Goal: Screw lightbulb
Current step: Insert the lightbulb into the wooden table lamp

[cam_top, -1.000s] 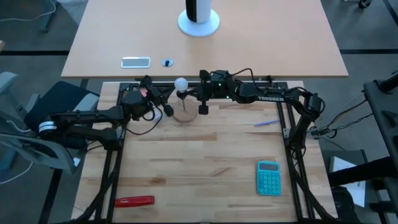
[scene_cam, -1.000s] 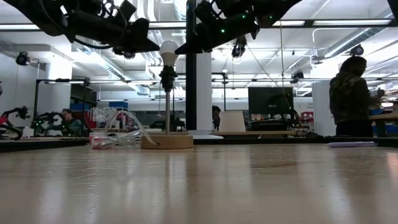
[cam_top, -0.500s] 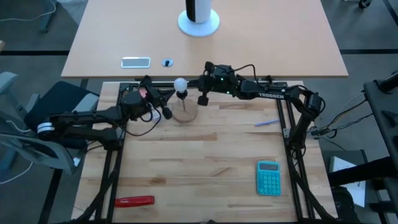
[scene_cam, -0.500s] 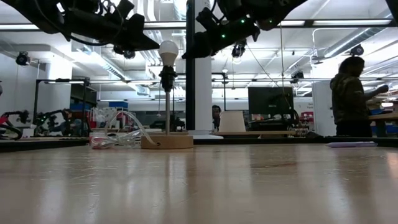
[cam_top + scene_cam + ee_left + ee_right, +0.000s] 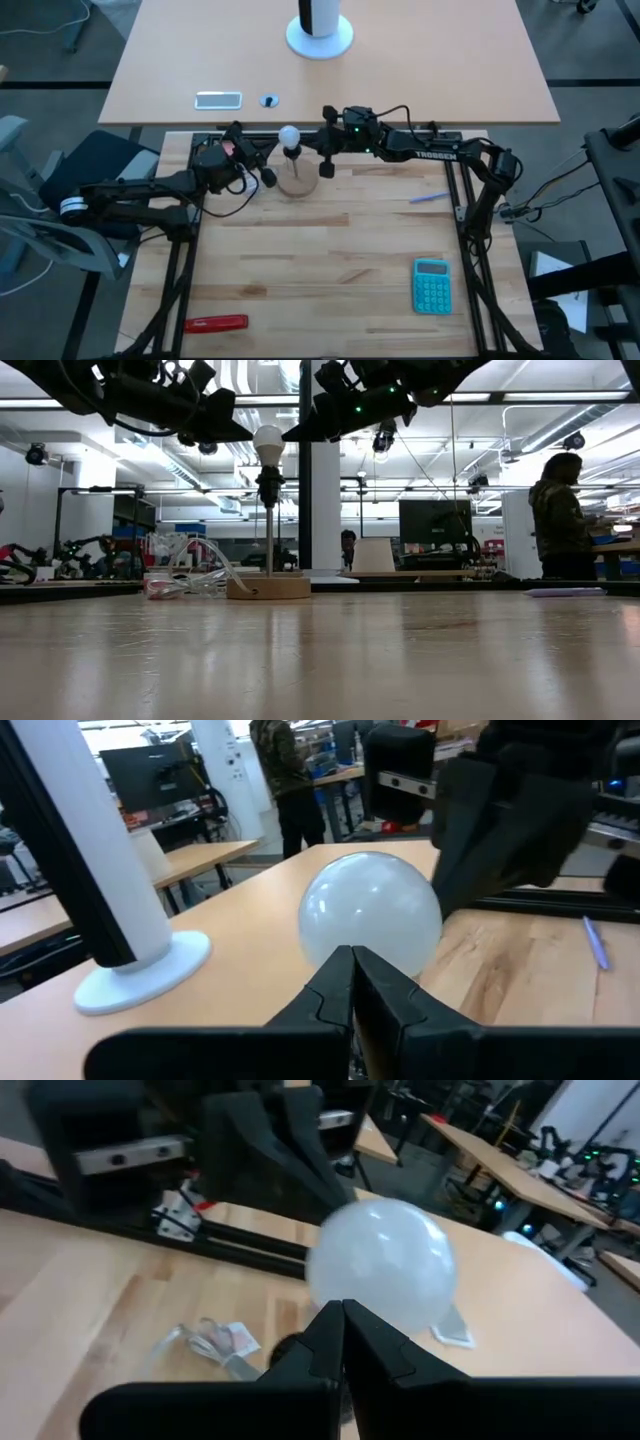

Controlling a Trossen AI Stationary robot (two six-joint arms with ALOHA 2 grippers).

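The white lightbulb (image 5: 290,133) sits in a black socket on top of a thin stem that rises from a round wooden base (image 5: 268,588) at the table's far middle. My left gripper (image 5: 268,178) is shut and hangs at bulb height just left of the bulb (image 5: 268,440). My right gripper (image 5: 327,172) is shut and hangs just right of it. Each wrist view shows the bulb (image 5: 370,915) (image 5: 382,1265) straight ahead, beyond the shut fingertips. In the low view no clear gap shows on either side of the bulb.
A clear plastic bag (image 5: 185,575) lies beside the wooden base. A teal calculator (image 5: 432,285), a red tool (image 5: 216,323) and a pen (image 5: 428,197) lie on the table. A white cylinder (image 5: 320,30) stands on the far table. A person (image 5: 562,515) stands in the room behind.
My right gripper has drawn a little away from the bulb, then come back close to it, staying shut. The bulb and its stand have not moved.
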